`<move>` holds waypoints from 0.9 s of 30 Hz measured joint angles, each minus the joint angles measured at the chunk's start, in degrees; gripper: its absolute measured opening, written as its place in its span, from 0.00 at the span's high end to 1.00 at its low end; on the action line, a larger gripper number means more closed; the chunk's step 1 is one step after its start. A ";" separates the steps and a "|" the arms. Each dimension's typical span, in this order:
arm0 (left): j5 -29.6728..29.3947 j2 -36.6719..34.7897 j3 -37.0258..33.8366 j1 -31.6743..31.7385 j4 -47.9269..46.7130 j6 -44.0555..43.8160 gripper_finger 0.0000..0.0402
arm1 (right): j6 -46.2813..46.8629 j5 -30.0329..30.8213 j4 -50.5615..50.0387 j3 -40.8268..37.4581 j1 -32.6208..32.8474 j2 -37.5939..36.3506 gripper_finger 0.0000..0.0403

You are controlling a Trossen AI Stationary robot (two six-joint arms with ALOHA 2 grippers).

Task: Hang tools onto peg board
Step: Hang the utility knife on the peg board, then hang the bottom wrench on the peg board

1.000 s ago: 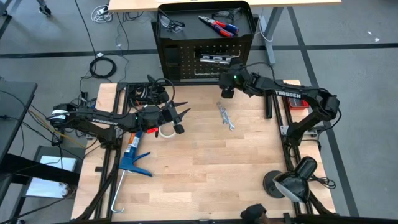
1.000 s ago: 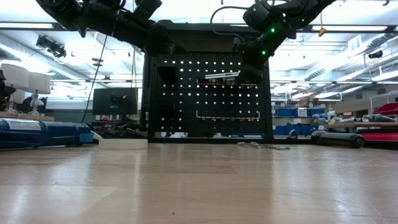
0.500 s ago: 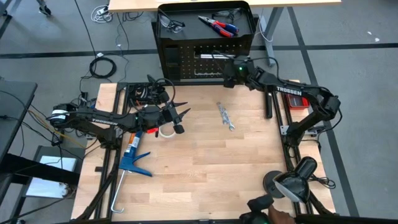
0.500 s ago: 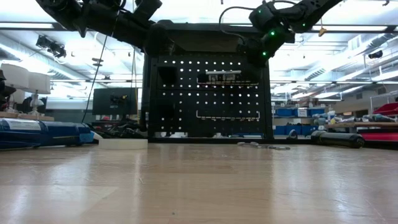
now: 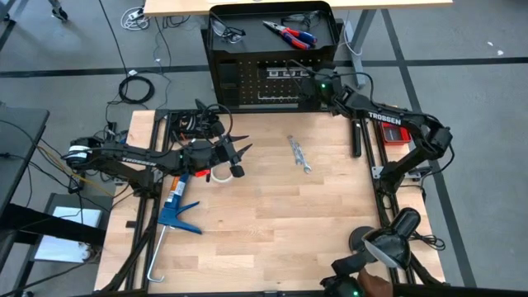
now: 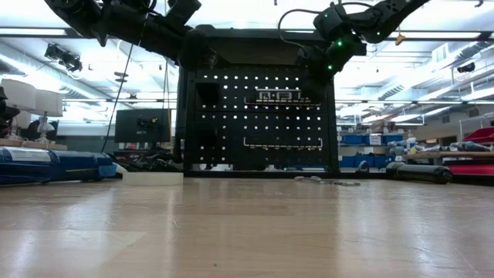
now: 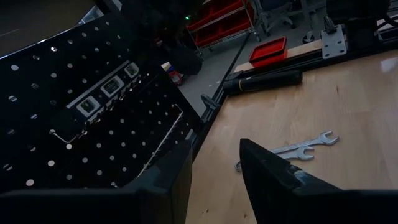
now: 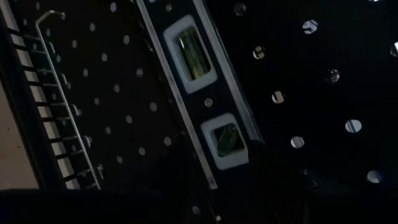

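The black peg board stands upright at the table's far edge. Against its upper front my right gripper is shut on a slim black-and-silver bar, which lies level beside a wire rack. Two silver wrenches lie flat on the wood in front of the board. Red-and-blue pliers and safety glasses lie in the board's top tray. My left gripper hovers open over the table's left part with nothing between its fingers. My right gripper holds the bar by its right end, pinched between the two fingers. It comes at the bar from the table's right, slanting toward the far edge, along the bar. The bar is level against the board; whether it rests on the wire rack I cannot tell.
A big blue caulking gun lies at the table's left edge. A second wire rack hangs lower on the board. A black tube lies along the right edge. A round-based lamp stands at the near right corner.
My right gripper has carried the bar toward the table's far edge and a little to the right, up to the peg board. The bar, tilted a second ago, now lies level against the board's upper rows.
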 joint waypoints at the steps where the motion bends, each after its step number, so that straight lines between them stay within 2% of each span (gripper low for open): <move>1: 0.00 0.00 0.00 0.00 0.00 0.00 0.65 | 0.00 -0.01 -0.11 0.00 0.23 0.00 0.59; 6: 0.00 -0.02 0.00 0.00 -0.47 0.00 0.65 | 2.25 -0.22 -2.81 0.00 2.35 -0.25 0.60; 11: 0.00 -0.02 0.00 0.00 -1.73 0.63 0.65 | 7.59 -1.79 -7.98 0.02 7.45 -0.84 0.60; 14: 0.49 -0.04 0.00 0.00 -2.46 1.09 0.65 | 14.90 -4.44 -14.02 0.02 10.49 -0.85 0.60; 19: 2.57 -0.04 0.00 0.02 -2.99 1.10 0.65 | 35.01 -11.87 -24.47 -0.52 12.52 -0.76 0.61; 22: 3.98 -0.04 0.00 0.00 -2.35 1.09 0.65 | 44.51 -14.18 -23.56 -3.73 12.38 -0.76 0.60; 27: 6.78 -0.04 0.00 0.00 -2.21 0.90 0.65 | 52.24 -16.53 -20.26 -10.85 12.45 -0.16 0.55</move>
